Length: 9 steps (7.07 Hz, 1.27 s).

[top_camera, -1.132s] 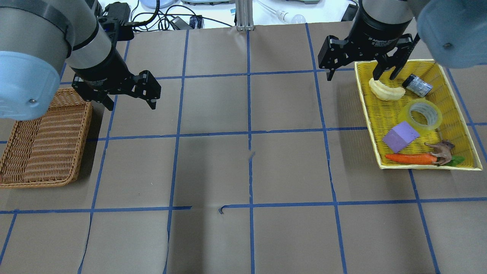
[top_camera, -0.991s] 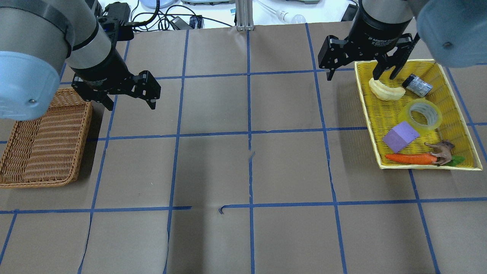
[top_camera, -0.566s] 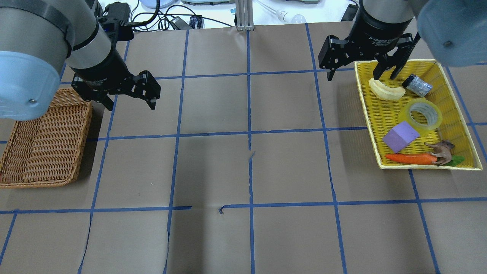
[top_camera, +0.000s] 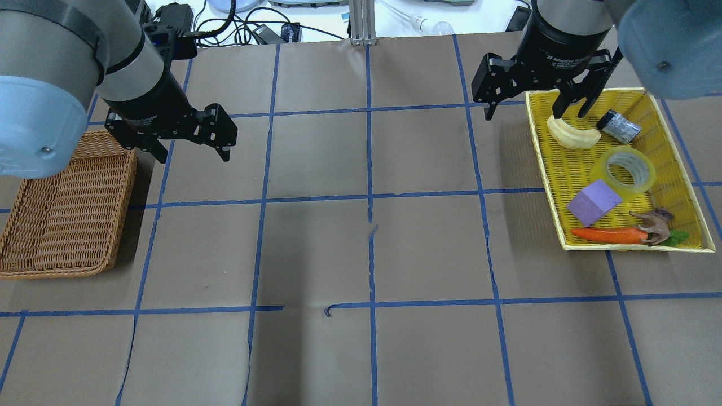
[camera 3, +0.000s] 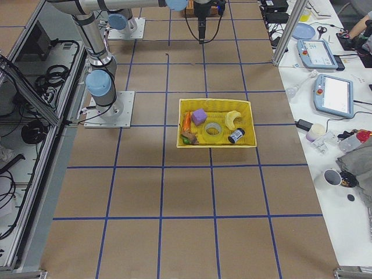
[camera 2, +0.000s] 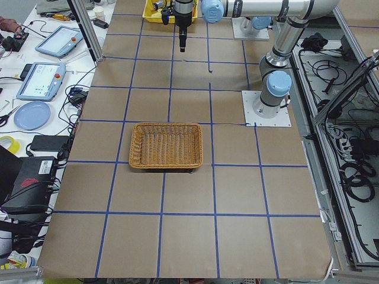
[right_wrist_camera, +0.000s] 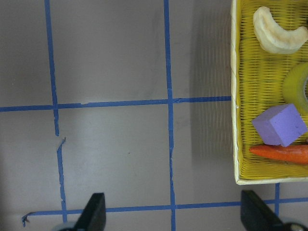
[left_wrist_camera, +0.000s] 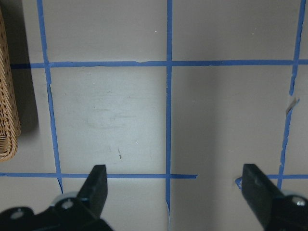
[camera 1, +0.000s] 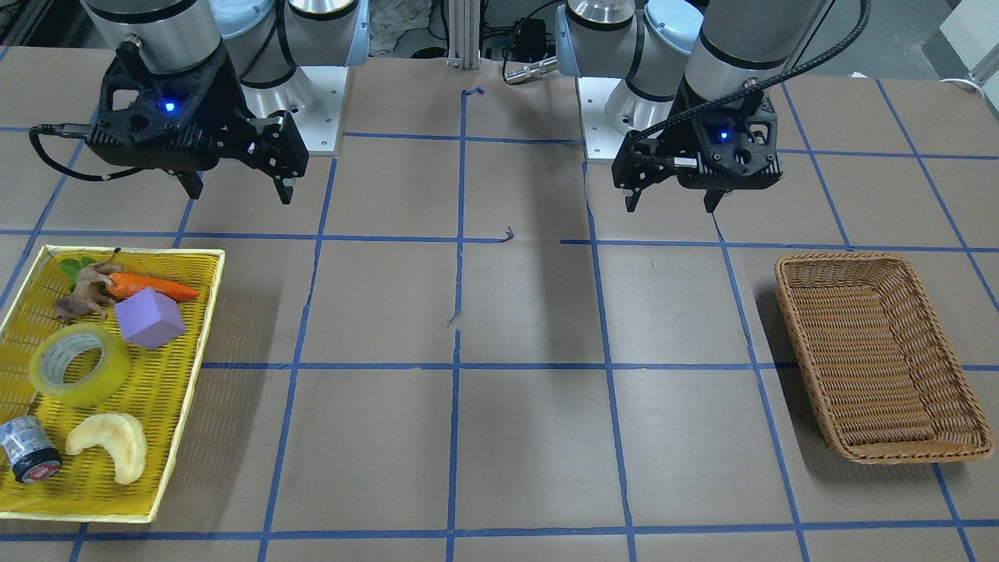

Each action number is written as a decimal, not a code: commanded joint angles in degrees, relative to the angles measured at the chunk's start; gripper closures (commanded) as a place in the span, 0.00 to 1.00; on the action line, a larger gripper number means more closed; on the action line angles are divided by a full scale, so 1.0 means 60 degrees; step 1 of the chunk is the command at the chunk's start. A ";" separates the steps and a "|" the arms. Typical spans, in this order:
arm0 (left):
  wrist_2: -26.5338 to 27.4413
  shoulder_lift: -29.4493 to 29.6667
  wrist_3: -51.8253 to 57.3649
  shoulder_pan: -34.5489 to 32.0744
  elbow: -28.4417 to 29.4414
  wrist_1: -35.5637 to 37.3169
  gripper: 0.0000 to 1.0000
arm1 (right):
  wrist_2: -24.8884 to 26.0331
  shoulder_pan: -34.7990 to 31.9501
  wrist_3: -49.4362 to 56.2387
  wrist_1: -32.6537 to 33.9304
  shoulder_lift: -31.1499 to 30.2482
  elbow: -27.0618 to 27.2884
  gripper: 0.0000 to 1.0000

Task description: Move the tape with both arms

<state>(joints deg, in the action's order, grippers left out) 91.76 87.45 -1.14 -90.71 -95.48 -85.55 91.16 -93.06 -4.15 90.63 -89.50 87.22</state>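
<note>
The tape [top_camera: 626, 169] is a yellow-green ring lying flat in the yellow tray [top_camera: 542, 163] at the right; it also shows in the front view [camera 1: 78, 365], and its edge shows in the right wrist view [right_wrist_camera: 297, 86]. My right gripper [top_camera: 533, 113] hangs open and empty above the tray's far left corner, apart from the tape; it also shows in the front view [camera 1: 238, 193]. My left gripper [top_camera: 194, 157] hangs open and empty beside the wicker basket [top_camera: 123, 220]; it also shows in the front view [camera 1: 670, 205].
The tray also holds a purple block [top_camera: 593, 202], a carrot [top_camera: 609, 234], a toy horse [top_camera: 654, 223], a pale banana piece [top_camera: 572, 134] and a small jar with a dark lid. The wicker basket [camera 1: 802, 351] holds nothing. Brown paper with blue tape lines covers the table.
</note>
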 commanded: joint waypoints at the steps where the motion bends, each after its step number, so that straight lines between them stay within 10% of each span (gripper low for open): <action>1: 0.0000 -0.0001 -0.0001 0.0001 -0.0009 0.0005 0.00 | 0.0013 0.0056 0.0472 0.0041 0.0019 0.0010 0.00; 4: 0.0000 -0.0015 0.0014 0.0016 0.0020 0.0005 0.00 | 0.0056 0.0435 0.1419 -0.0351 0.0733 -0.0747 0.00; 9: 0.0088 -0.0030 0.0014 0.0016 -0.0009 0.0005 0.00 | 0.0232 0.4180 0.8692 0.0812 0.2710 -0.0695 0.00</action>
<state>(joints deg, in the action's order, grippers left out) 92.14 87.28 -1.05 -90.60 -95.49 -85.54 92.50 -73.14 37.85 91.92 -76.44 82.23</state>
